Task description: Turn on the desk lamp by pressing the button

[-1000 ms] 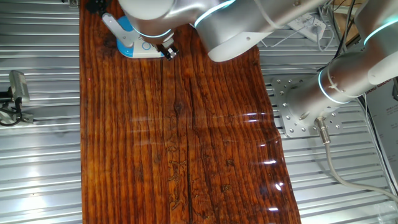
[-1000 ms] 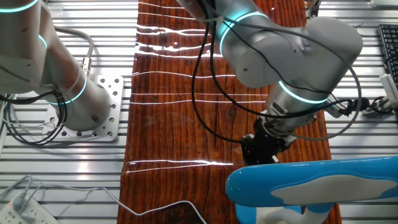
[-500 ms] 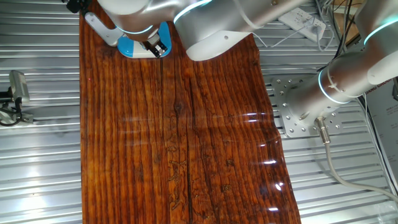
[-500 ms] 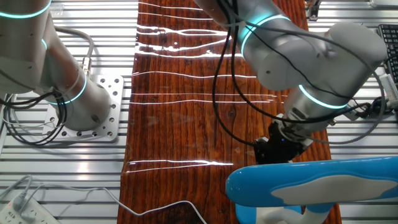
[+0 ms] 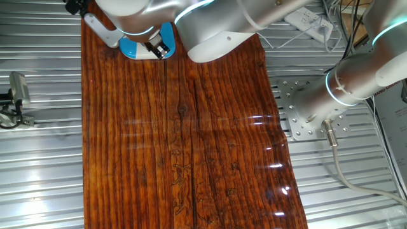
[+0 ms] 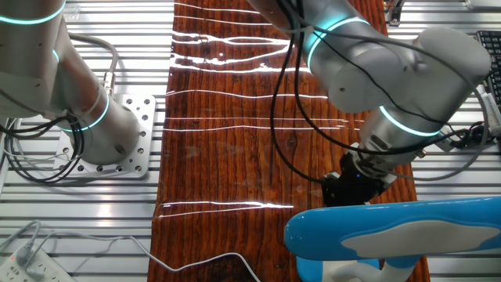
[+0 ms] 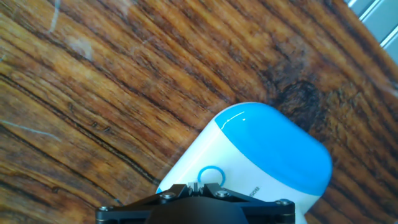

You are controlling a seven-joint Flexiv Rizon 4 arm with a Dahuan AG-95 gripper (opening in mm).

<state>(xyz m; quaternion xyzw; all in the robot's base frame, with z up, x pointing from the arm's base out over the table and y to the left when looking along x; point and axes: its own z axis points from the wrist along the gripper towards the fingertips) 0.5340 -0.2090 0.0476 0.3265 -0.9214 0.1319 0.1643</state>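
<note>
button (image 7: 211, 176) just beyond end effector (image 7: 198, 190)

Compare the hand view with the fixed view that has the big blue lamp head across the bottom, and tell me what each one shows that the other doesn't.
Only the hand view shows the button, a small blue ring on the lamp base, just ahead of the gripper's dark body at the bottom edge.

Only that fixed view shows the lamp head across the foreground, the arm reaching down behind it, the white power strip in the corner, and a second arm's mount.

Both show the desk lamp, the gripper and the wooden tabletop. Only the hand view shows the fingertips.
</note>
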